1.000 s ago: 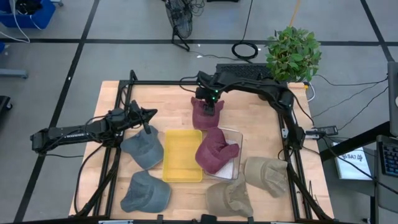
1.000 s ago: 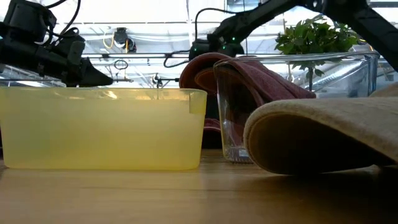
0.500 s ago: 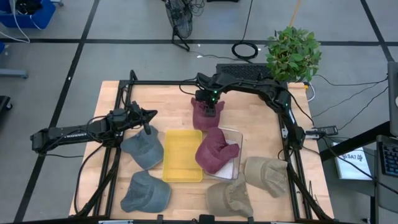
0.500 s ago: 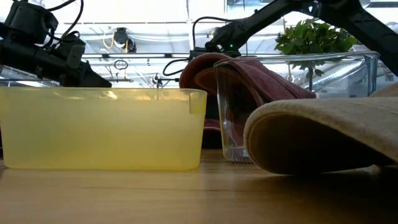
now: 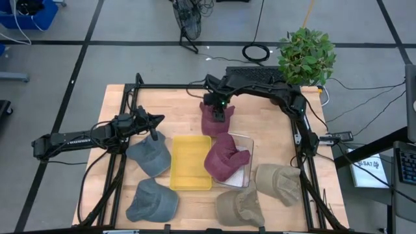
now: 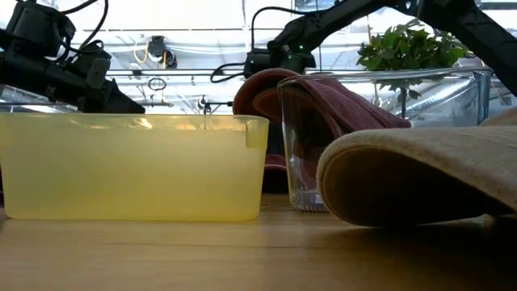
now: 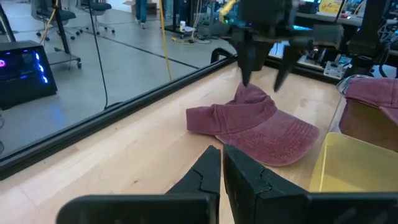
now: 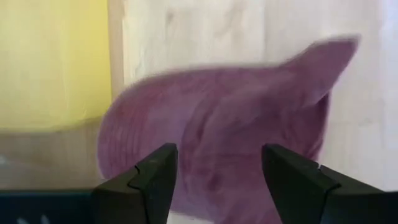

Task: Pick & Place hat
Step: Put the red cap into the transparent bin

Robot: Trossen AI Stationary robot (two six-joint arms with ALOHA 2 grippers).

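Maroon fabric, a soft cotton cap [image 5: 213, 121], is lying flat on the pale wooden table [image 5: 117, 104] toward its far edge, just behind the yellow plastic bin [image 5: 190, 162]. It is being hovered over by the right gripper [image 5: 220, 112], whose fingers [image 8: 152, 180] are being held about half open on either side of the crown with nothing clasped between them. A second maroon cap [image 5: 224, 156] is resting in the clear plastic bin [image 5: 247, 174] beside the yellow one. The left gripper [image 5: 152, 123] is being held near a grey-blue cap [image 5: 149, 156], its fingers [image 7: 205, 171] pressed together and empty. Another grey-blue cap [image 5: 151, 200] and two beige caps [image 5: 278, 182] are lying along the near side.
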